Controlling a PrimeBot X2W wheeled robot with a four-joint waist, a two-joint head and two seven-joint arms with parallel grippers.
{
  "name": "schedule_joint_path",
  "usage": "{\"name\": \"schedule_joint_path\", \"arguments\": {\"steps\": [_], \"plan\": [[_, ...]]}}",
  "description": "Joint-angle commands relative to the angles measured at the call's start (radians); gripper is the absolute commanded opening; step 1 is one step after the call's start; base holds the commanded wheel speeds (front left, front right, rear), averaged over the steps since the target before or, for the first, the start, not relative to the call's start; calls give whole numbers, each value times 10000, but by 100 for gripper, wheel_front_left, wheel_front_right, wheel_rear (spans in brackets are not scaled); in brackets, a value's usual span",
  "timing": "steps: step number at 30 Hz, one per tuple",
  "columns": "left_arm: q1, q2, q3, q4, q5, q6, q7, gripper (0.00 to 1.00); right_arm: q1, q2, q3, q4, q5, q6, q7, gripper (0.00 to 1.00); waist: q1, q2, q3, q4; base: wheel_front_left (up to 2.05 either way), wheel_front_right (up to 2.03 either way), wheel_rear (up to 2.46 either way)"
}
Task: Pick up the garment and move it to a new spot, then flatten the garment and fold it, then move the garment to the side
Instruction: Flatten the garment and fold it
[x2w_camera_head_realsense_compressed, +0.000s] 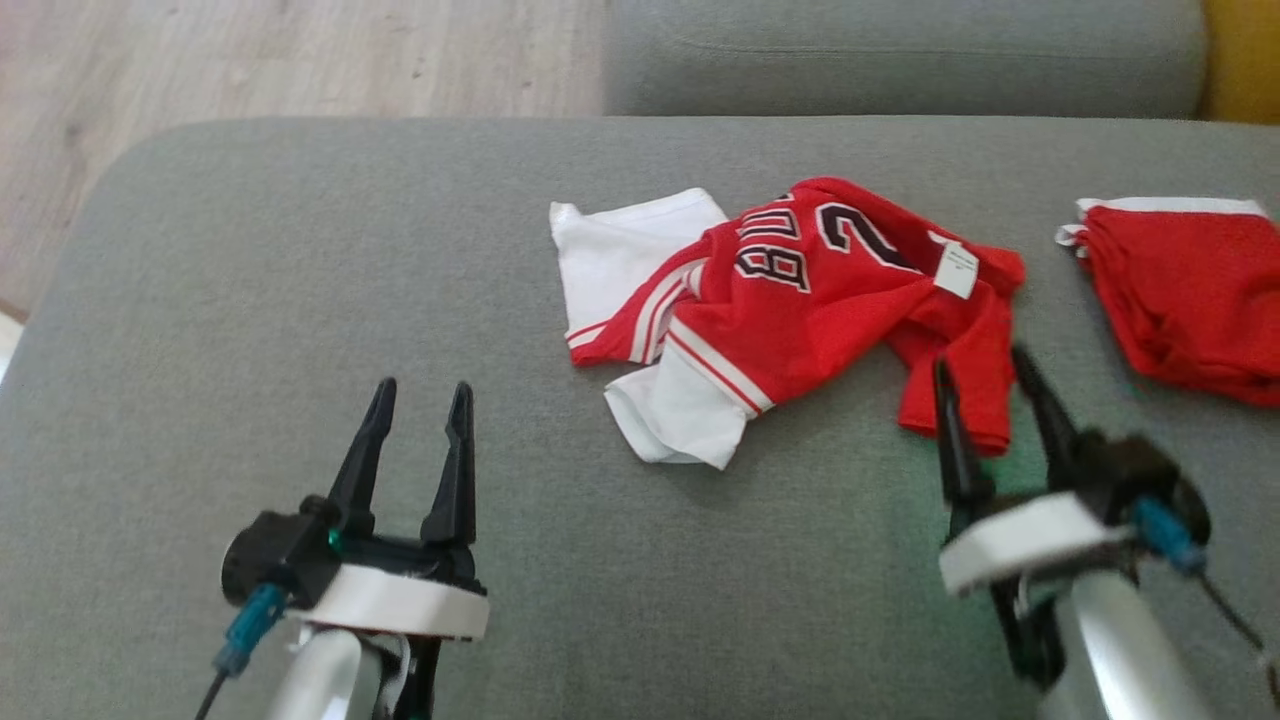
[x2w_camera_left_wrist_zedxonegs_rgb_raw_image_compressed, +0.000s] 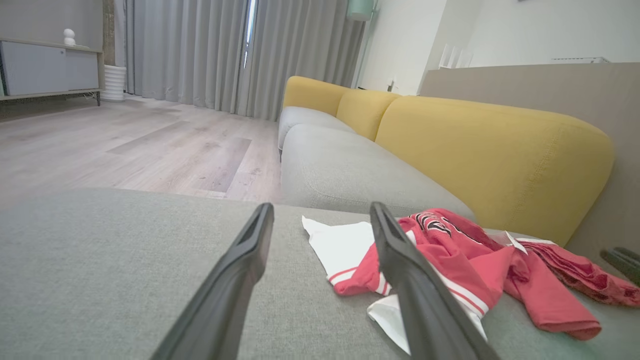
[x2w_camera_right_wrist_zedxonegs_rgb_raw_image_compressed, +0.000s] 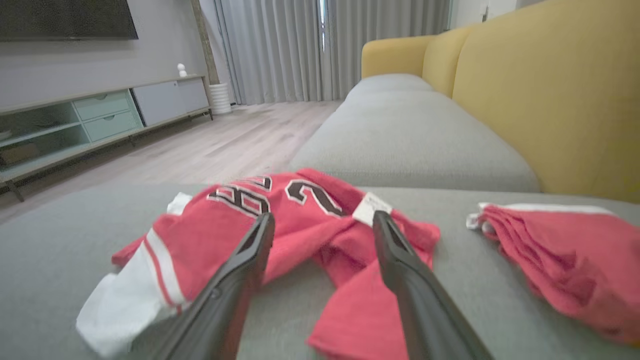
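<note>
The garment (x2w_camera_head_realsense_compressed: 790, 300) is a red and white jersey with dark numbers and a white tag, lying crumpled on the grey sofa seat (x2w_camera_head_realsense_compressed: 300, 300). It also shows in the left wrist view as the garment (x2w_camera_left_wrist_zedxonegs_rgb_raw_image_compressed: 450, 260) and in the right wrist view as the garment (x2w_camera_right_wrist_zedxonegs_rgb_raw_image_compressed: 280, 220). My right gripper (x2w_camera_head_realsense_compressed: 985, 365) stands open just at its near right corner, fingers on either side of a red flap, nothing held. In its own view the right gripper (x2w_camera_right_wrist_zedxonegs_rgb_raw_image_compressed: 322, 222) frames the fabric. Well to the left of the jersey, my left gripper (x2w_camera_head_realsense_compressed: 418, 398) is open and empty over bare cushion; its own view shows the left gripper (x2w_camera_left_wrist_zedxonegs_rgb_raw_image_compressed: 322, 212).
A second red garment (x2w_camera_head_realsense_compressed: 1190, 300) with white trim lies at the right edge of the seat, also seen as the red garment (x2w_camera_right_wrist_zedxonegs_rgb_raw_image_compressed: 555, 260). Another grey cushion (x2w_camera_head_realsense_compressed: 900, 55) and a yellow backrest (x2w_camera_left_wrist_zedxonegs_rgb_raw_image_compressed: 490, 150) lie beyond. Wooden floor (x2w_camera_head_realsense_compressed: 250, 70) is past the seat's far left edge.
</note>
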Motion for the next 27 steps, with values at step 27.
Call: {"name": "schedule_joint_path", "arguments": {"steps": [27], "plan": [[-2251,495,-1575,1950,33,23,1107,100,474,45,625,-2164,491,65,-135,100,1,-1,1023,-1593,0,0,0]]}}
